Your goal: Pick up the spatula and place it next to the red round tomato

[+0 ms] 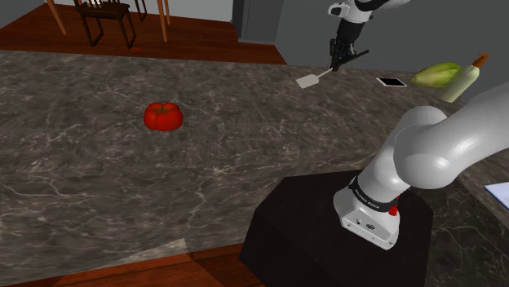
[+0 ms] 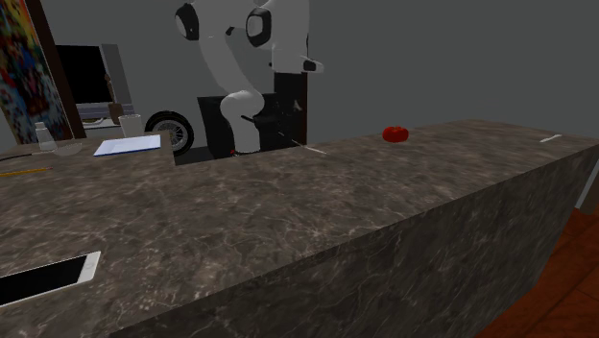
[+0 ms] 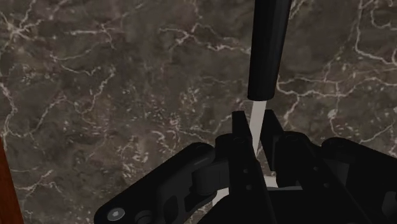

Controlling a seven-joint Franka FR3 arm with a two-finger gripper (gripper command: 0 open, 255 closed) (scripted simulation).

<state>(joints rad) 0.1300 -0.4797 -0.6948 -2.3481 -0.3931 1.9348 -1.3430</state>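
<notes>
In the shoulder view my gripper (image 1: 334,62) is at the far side of the dark marble counter (image 1: 122,196), shut on the spatula (image 1: 313,78). The spatula's white blade hangs low over the counter and its black handle sticks out the other way. In the wrist view the two black fingers (image 3: 240,137) clasp the thin white shaft, and the black handle (image 3: 268,51) reaches away from them. The red round tomato (image 1: 163,116) lies well off toward the shoulder view's left, also seen as the tomato (image 2: 395,133) in the second exterior view.
A black phone (image 1: 391,82), a yellow-green vegetable (image 1: 436,75) and a pale green squash lie right of the gripper. The dark stand (image 1: 326,236) sits at the near edge. Wooden chairs (image 1: 102,16) stand beyond the counter. The same phone (image 2: 48,277) shows in the second exterior view.
</notes>
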